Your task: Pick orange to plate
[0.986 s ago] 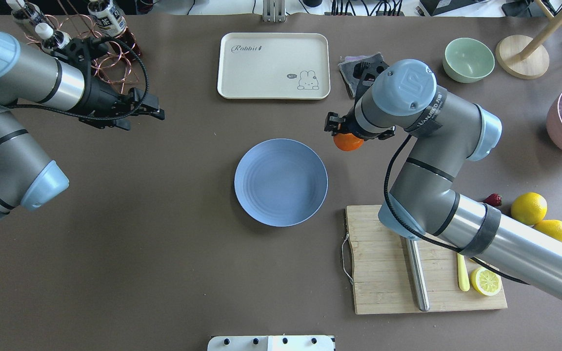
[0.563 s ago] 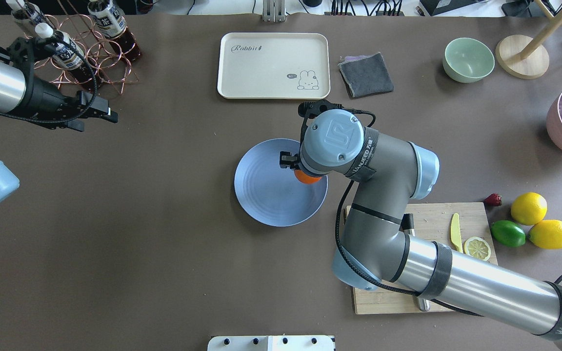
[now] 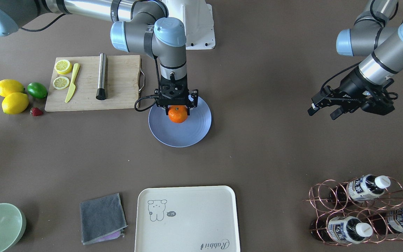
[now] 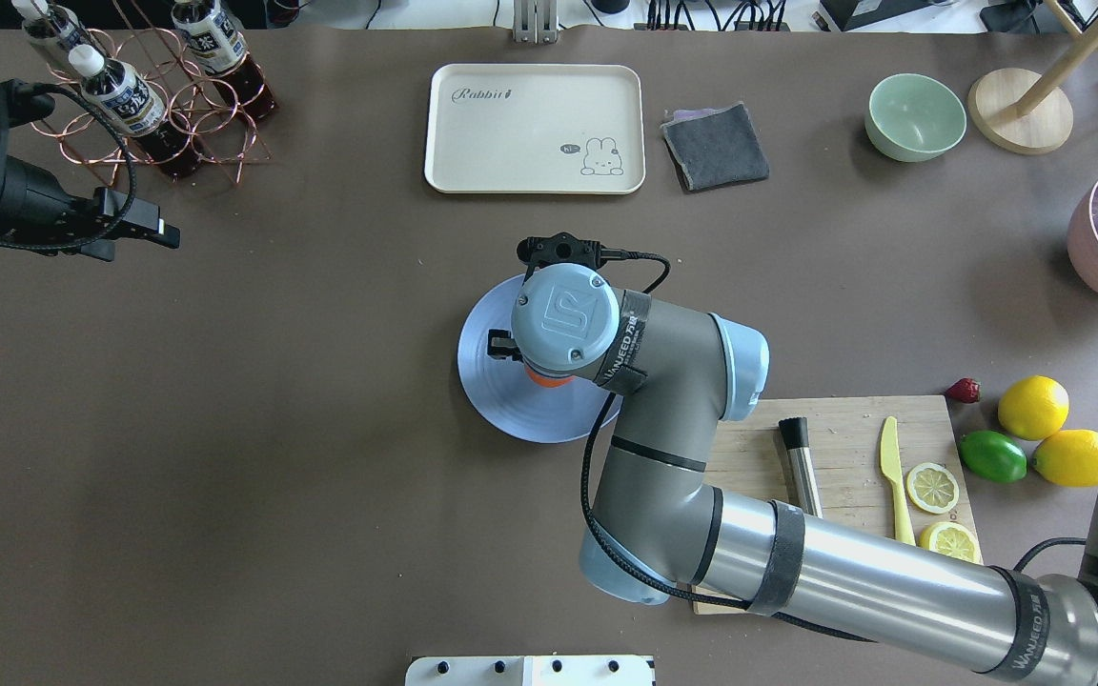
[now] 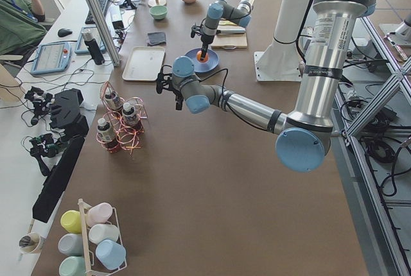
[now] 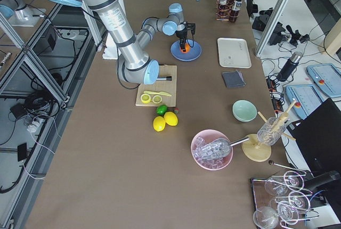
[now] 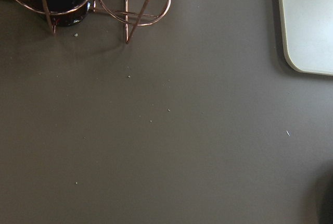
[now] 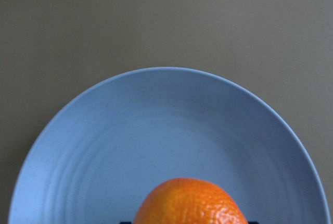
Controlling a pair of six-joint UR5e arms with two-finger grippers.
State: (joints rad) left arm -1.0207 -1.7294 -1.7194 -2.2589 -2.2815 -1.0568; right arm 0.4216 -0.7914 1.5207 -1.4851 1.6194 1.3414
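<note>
The orange (image 3: 177,114) is gripped in my right gripper (image 3: 177,111), which points straight down over the light-blue plate (image 3: 187,137). In the overhead view the right wrist covers most of it; only a sliver of orange (image 4: 545,379) shows over the plate (image 4: 497,405). In the right wrist view the orange (image 8: 190,203) fills the bottom edge, with the plate (image 8: 166,125) spread beneath it. I cannot tell whether the fruit touches the plate. My left gripper (image 4: 141,230) hovers open and empty at the far left, near the bottle rack.
A cream tray (image 4: 535,129), a grey cloth (image 4: 714,145) and a pale-green bowl (image 4: 916,116) lie at the back. The cutting board (image 4: 844,448) with lemon slices, a yellow knife and a steel rod sits right of the plate, with lemons (image 4: 1033,407) and a lime (image 4: 992,455) beyond. A copper bottle rack (image 4: 149,105) stands back left.
My right arm has carried the orange leftward from beside the plate's right rim to over the plate's middle. The left arm has drawn back to the left, away from the centre.
</note>
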